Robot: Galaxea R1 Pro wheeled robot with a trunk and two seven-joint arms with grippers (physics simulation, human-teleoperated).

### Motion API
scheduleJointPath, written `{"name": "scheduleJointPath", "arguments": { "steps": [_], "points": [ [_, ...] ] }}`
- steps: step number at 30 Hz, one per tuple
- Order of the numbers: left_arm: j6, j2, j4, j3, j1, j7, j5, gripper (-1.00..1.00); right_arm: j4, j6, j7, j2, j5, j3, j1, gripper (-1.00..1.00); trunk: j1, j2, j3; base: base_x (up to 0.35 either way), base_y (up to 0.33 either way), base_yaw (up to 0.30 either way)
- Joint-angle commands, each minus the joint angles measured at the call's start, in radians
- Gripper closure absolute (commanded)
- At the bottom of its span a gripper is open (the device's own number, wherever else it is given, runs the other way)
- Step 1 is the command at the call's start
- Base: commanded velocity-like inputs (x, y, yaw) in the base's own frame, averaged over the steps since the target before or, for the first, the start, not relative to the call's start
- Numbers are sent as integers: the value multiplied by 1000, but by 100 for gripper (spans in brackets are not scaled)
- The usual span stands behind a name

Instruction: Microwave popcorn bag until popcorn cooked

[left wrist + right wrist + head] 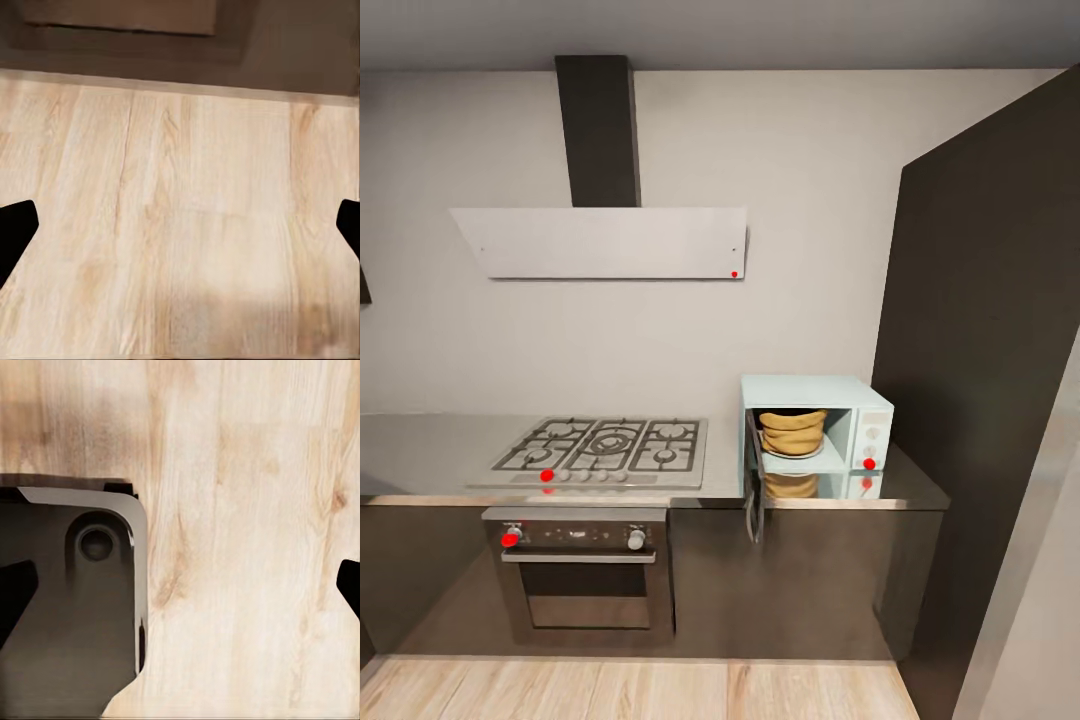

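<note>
In the head view the pale blue microwave (860, 425) stands on the right end of the grey countertop (430, 445), a red light lit on its knob panel. Its dark-framed door (754, 490) hangs open toward the room. The tan-orange popcorn bag (792, 432) sits upright inside the cavity, and I cannot see the popcorn within it. My left gripper (180, 232) is open over the wood floor, its dark fingertips (15, 232) far apart. My right gripper (180, 592) is open too, above the floor and a dark rounded part of the robot's base (67, 607).
A steel gas hob (605, 447) lies left of the microwave, with a steel oven (585, 575) below and a flat white hood (605, 242) above. A tall dark cabinet (980, 400) walls off the right side. Light wood floor (640, 690) runs along the cabinet fronts.
</note>
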Motion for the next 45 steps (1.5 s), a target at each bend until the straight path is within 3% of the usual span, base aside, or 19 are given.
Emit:
{"name": "scheduleJointPath", "arguments": {
  "steps": [1,6,8,15,45],
  "points": [
    [1,-2,-53,2,1,-1,0,-100,5,-6,-5,-1,8,-8,2,-100,0,-1,0,0,0,0],
    [-2,-26,-269,0,-4,-4,-3,-100,5,-7,-5,0,8,-8,6,-100,0,-1,0,0,0,0],
    [-9,-52,-332,-1,-29,2,-4,-100,5,-7,-6,0,7,-8,6,-100,0,-1,0,0,0,0],
    [-15,-65,-432,-1,-55,2,-4,-100,4,-7,-5,1,7,-8,6,-100,0,-1,0,137,-1,0],
    [-20,-65,-515,-4,-58,-8,-9,-100,5,-10,-5,4,7,-8,6,-100,0,-1,0,331,-94,0]
  ]
}}
